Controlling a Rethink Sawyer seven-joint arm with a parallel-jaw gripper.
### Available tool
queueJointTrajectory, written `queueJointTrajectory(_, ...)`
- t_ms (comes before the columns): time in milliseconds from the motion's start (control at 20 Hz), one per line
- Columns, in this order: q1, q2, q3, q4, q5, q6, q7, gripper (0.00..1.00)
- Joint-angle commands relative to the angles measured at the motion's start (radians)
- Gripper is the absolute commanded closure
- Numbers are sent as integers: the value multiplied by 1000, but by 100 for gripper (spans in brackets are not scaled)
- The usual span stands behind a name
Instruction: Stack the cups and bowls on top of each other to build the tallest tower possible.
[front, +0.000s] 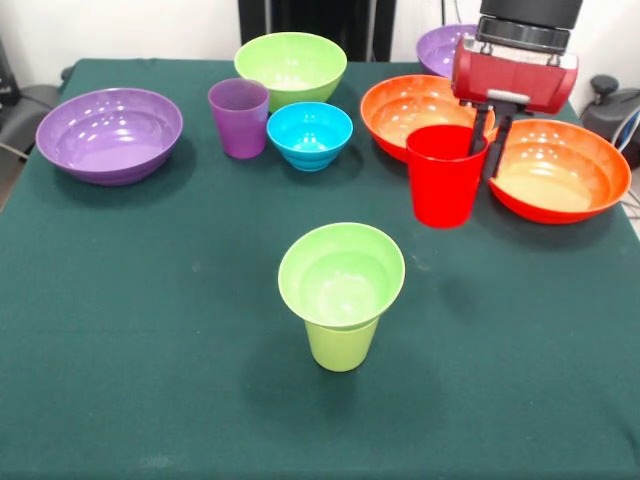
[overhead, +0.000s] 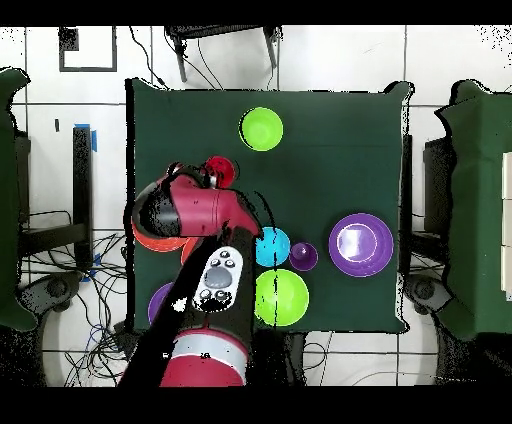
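At the middle, the small lime-green bowl (front: 341, 273) sits on the upright lime-green cup (front: 341, 344), a base for the tower. At the right, the gripper (front: 489, 140) is clamped on the rim of the red cup (front: 444, 175), probably to carry it there. The cup stands upright, mouth up, long axis vertical, before the orange bowls (front: 553, 170).

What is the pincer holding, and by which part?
The pincer grips the red cup at its rim, on the side facing the orange bowls: one finger inside, one outside.
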Motion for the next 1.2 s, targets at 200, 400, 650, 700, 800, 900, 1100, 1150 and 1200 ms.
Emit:
queueJointTrajectory(200,-149,24,264,-317,-110,411,-256,100)
queueJointTrajectory(400,-196,11,306,-342,-111,506,-259,100)
queueJointTrajectory(650,-210,-13,319,-371,-88,667,-204,100)
queueJointTrajectory(700,-209,-10,327,-374,-74,695,-178,100)
queueJointTrajectory(800,-201,-10,332,-392,-64,726,-145,100)
queueJointTrajectory(900,-197,-12,341,-408,-57,751,-133,100)
queueJointTrajectory(1100,-192,1,349,-465,-58,825,-117,100)
queueJointTrajectory(1150,-191,2,350,-478,-63,835,-117,100)
queueJointTrajectory(1200,-191,6,352,-493,-69,839,-120,100)
